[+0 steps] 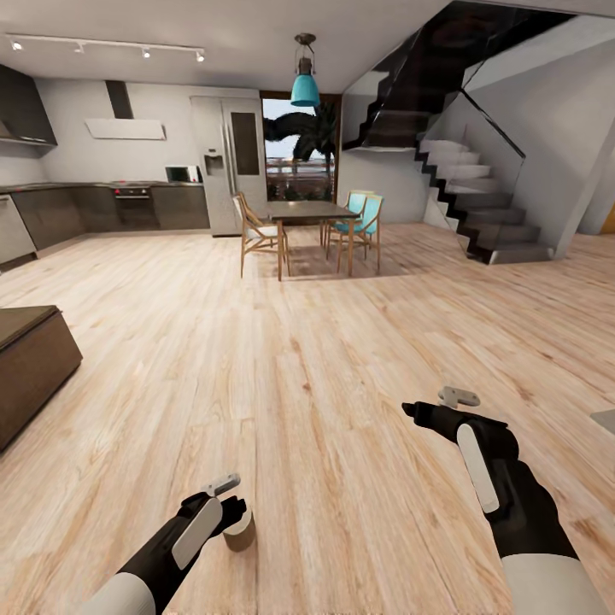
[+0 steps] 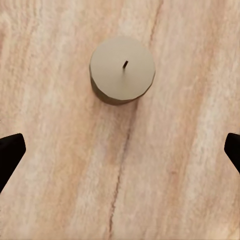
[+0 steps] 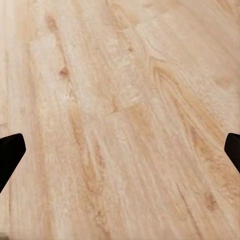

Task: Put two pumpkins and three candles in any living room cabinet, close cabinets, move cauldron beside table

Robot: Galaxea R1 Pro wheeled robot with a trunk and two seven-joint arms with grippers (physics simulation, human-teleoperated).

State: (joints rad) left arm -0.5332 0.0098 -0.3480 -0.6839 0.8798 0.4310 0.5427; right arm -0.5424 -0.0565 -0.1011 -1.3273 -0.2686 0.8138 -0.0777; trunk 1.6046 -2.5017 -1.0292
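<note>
Fingers: your left gripper [image 2: 120,150] is spread wide, black tips at both edges of the left wrist view, nothing between them. Right gripper [image 3: 120,150] is wide too, with bare floor [image 3: 125,100] under it.
Candle: one candle [image 2: 122,69] stands upright on the planks below the left gripper, apart from both tips and ahead of the gap, not centred in it. In the head view it sits just beside the left gripper [image 1: 229,502], partly hidden by it.
Handling: stubby wax cylinder, likely light and stiff. Smooth sides may slip, and the squat shape should resist tipping.
Grip: take it across the round side wall at mid-height, from above. Keep off the wick [image 2: 125,64]. You'll need to shift the gripper so the candle centres between the tips before you drop.
Risk: an off-centre close could nudge it over or roll it away.
Cabinet: dark low unit [image 1: 30,363] at the left edge of the head view, well apart from the candle.
</note>
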